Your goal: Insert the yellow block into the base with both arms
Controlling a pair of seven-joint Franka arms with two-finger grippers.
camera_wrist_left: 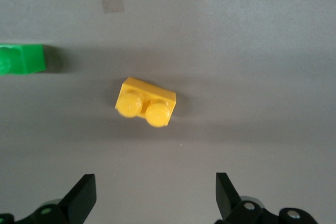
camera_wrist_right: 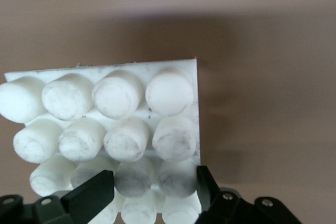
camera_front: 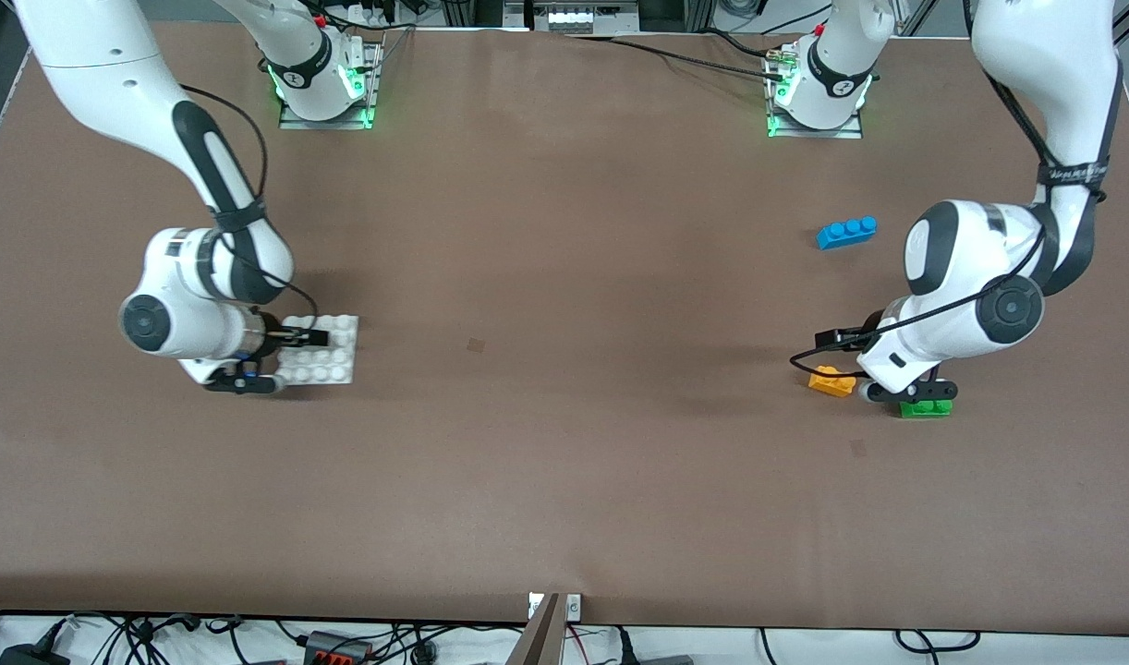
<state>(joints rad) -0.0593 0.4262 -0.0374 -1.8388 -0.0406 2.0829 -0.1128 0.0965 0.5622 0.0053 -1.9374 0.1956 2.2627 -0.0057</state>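
We saw the right gripper [camera_wrist_right: 149, 192] clamped on the base [camera_front: 329, 349] at the right arm's end of the surface [camera_front: 564, 416]; the left gripper [camera_wrist_left: 156, 195] hung apart over the yellow block [camera_wrist_left: 145, 102] lying near a green brick [camera_front: 925, 409].

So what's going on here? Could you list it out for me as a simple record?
yellow block: on the table, untouched, toward the left arm's end
left end effector: open, over the yellow block
base: white studded plate on the table, toward the right arm's end
right end effector: shut on the base's edge studs
green block: beside the yellow block
blue block: farther from the front camera than the yellow block
insertion: not yet begun
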